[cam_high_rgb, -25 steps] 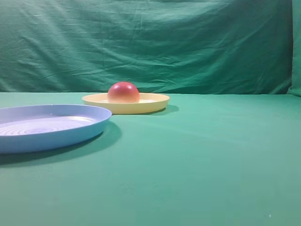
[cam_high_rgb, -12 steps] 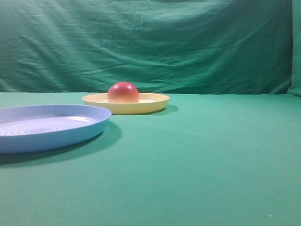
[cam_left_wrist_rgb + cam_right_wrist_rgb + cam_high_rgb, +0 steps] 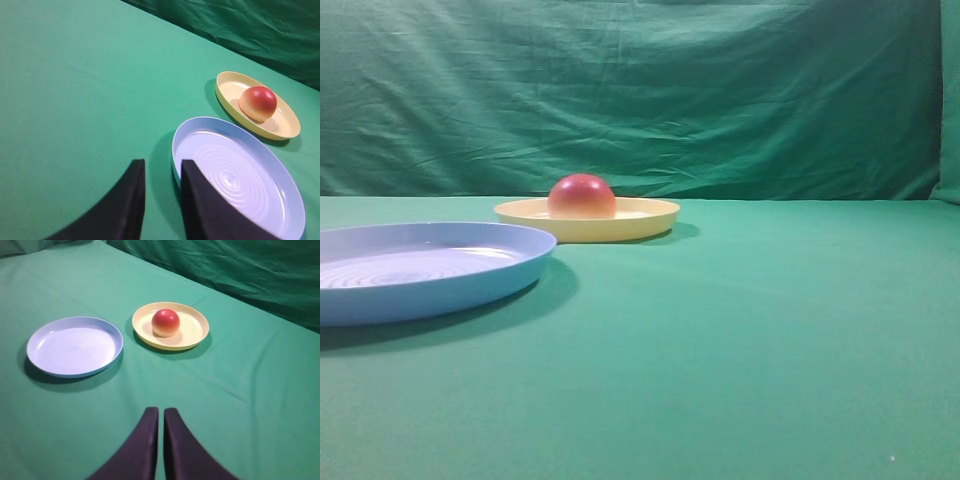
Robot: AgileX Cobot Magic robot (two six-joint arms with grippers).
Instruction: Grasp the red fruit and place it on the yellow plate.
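Observation:
The red fruit (image 3: 582,195) rests dome up on the yellow plate (image 3: 642,222), near its middle. The left wrist view shows the red fruit (image 3: 258,102) and yellow plate (image 3: 226,84) far off at the upper right. The right wrist view has the red fruit (image 3: 165,322) and yellow plate (image 3: 198,326) well ahead. My left gripper (image 3: 162,162) hangs over the cloth by the blue plate's near rim, its fingers apart with nothing between them. My right gripper (image 3: 161,410) is shut and empty, well short of the yellow plate. Neither gripper shows in the exterior view.
A larger light-blue plate (image 3: 440,285) with ringed grooves lies at the front left, also seen as the blue plate (image 3: 235,172) under the left wrist and the blue plate (image 3: 75,346) left of the yellow one. Green cloth (image 3: 770,330) covers table and backdrop.

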